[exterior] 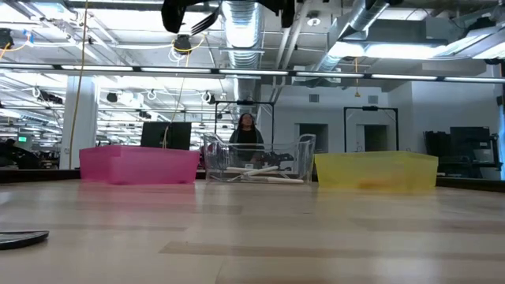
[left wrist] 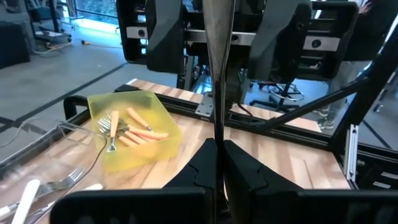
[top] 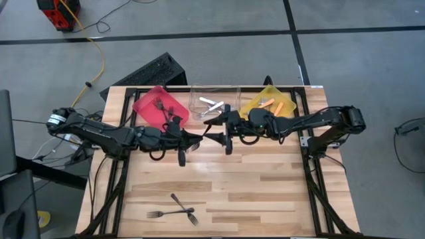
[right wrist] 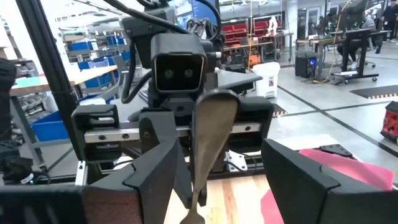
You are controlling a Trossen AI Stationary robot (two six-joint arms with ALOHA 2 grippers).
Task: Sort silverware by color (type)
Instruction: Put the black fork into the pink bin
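Dark fork (left wrist: 217, 74) held mid-air over table centre, pinched in left gripper (top: 181, 157), fingers clamped tight on it; right gripper (top: 228, 143) facing it, fingers spread wide either side, looks like handover. Red bin (top: 147, 106) at far edge holds dark forks, clear bin (top: 196, 95) white-handled ones, yellow bin (top: 255, 103) orange-handled ones. Two dark forks (top: 174, 211) remain near front edge. Sorting nearly done, I judge.

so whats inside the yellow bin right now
The yellow bin holds several orange-handled forks, lying loosely across its floor, heads mostly toward one end. The right arm overhangs its near edge in the high view, so anything beneath there is hidden.
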